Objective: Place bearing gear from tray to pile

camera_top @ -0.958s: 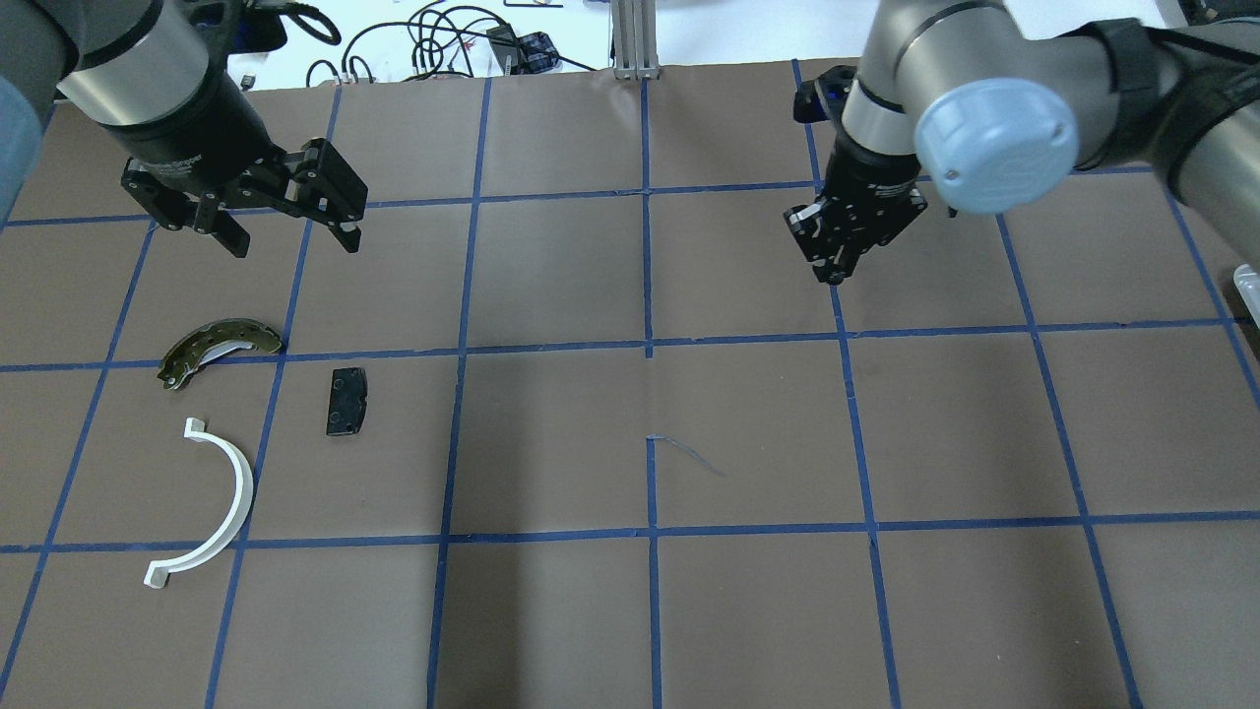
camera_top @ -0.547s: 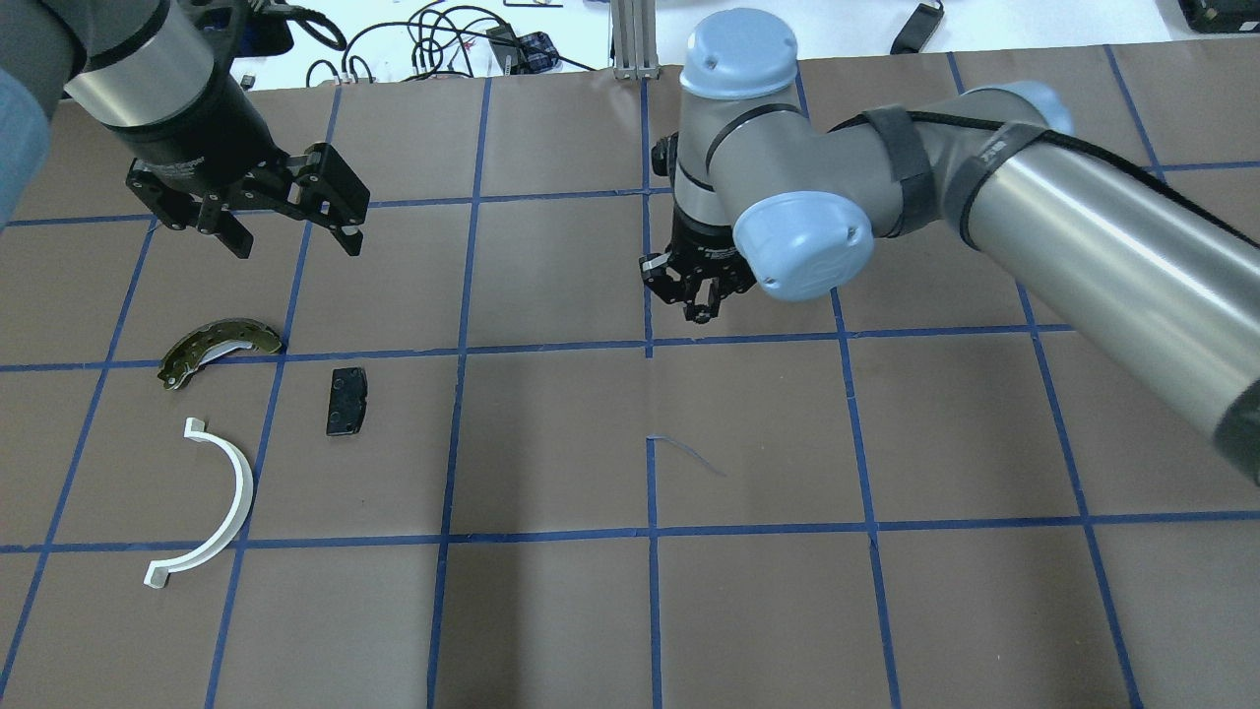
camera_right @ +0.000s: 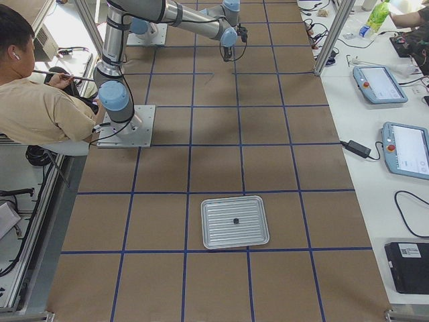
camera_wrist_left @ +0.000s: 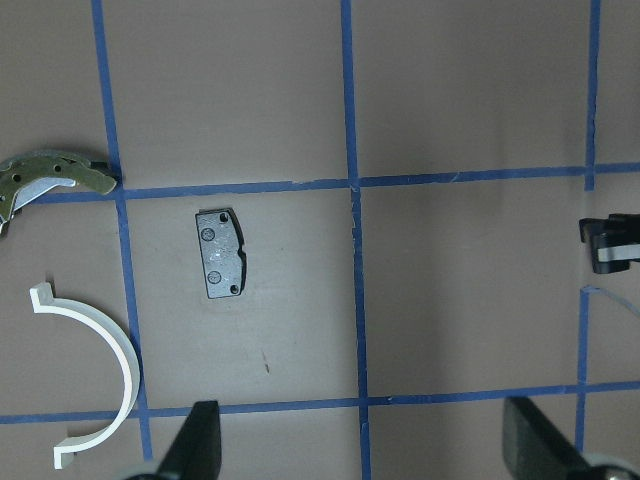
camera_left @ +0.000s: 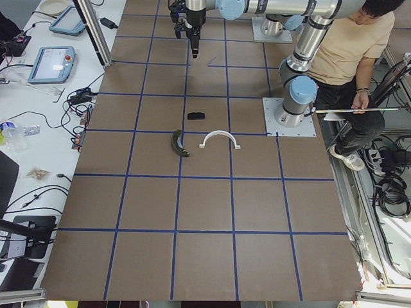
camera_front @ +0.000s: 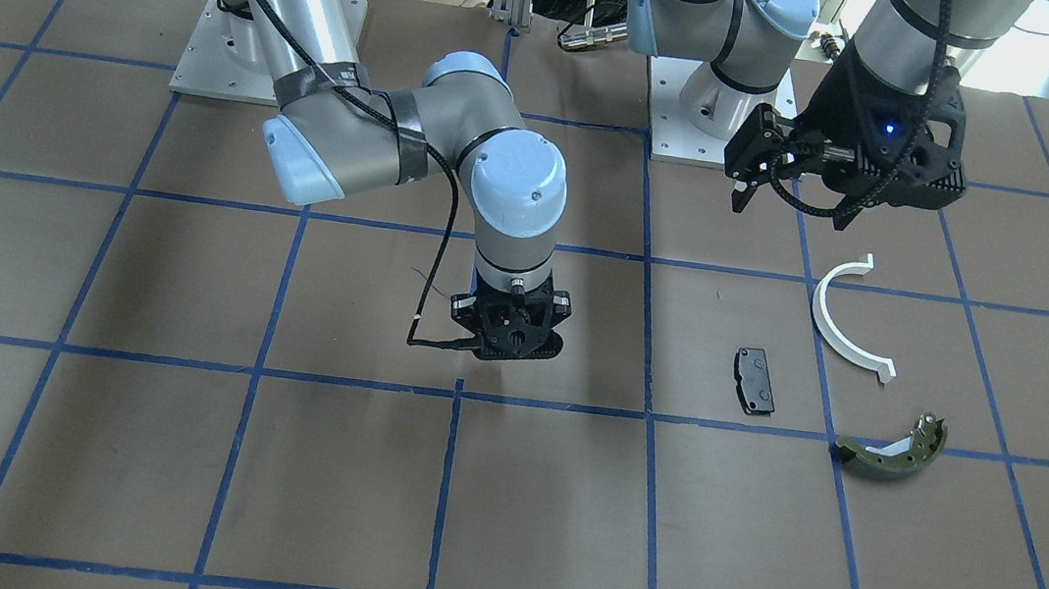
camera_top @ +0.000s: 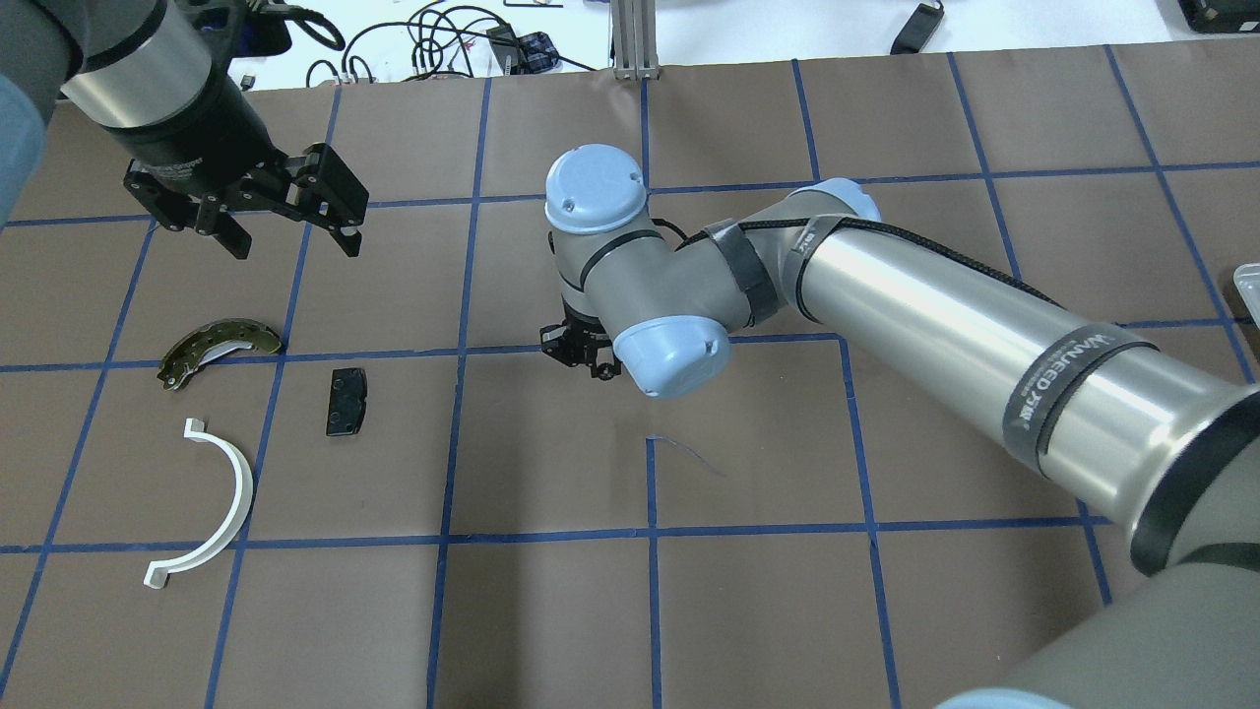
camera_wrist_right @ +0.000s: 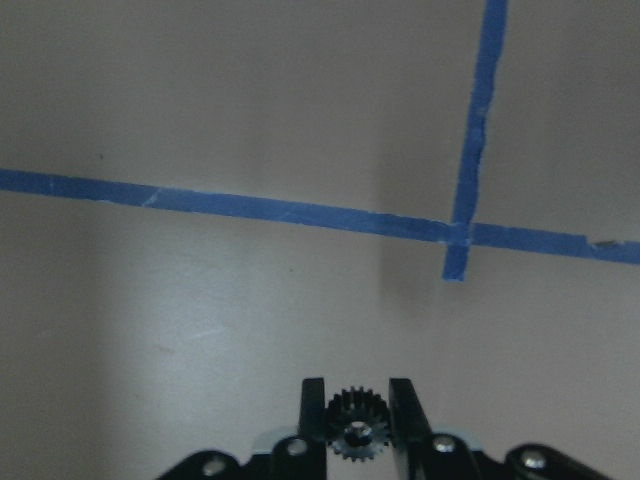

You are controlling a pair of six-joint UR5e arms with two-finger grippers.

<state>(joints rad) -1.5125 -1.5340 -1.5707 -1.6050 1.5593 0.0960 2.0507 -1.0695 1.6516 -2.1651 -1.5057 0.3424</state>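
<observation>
My right gripper point(camera_top: 583, 356) hangs over the table's middle, shut on a small black toothed bearing gear point(camera_wrist_right: 357, 436) that sits between its fingers in the right wrist view. The pile lies to the left of it: a black brake pad point(camera_top: 346, 401), a white half-ring point(camera_top: 224, 500) and an olive-green brake shoe point(camera_top: 219, 346). They also show in the left wrist view: the pad point(camera_wrist_left: 220, 253), the half-ring point(camera_wrist_left: 112, 385), the shoe point(camera_wrist_left: 50, 178). My left gripper point(camera_top: 293, 242) is open and empty, raised beyond the pile.
A silver ribbed tray point(camera_right: 234, 236) with one small dark part point(camera_right: 236, 221) lies far to my right; its edge point(camera_top: 1248, 288) shows in the overhead view. Blue tape lines grid the brown table. A seated person point(camera_right: 47, 100) is behind the robot bases.
My right arm has swept left across the table, from the far right squares to the middle, nearer the pile. The left arm and the pile have not moved.
</observation>
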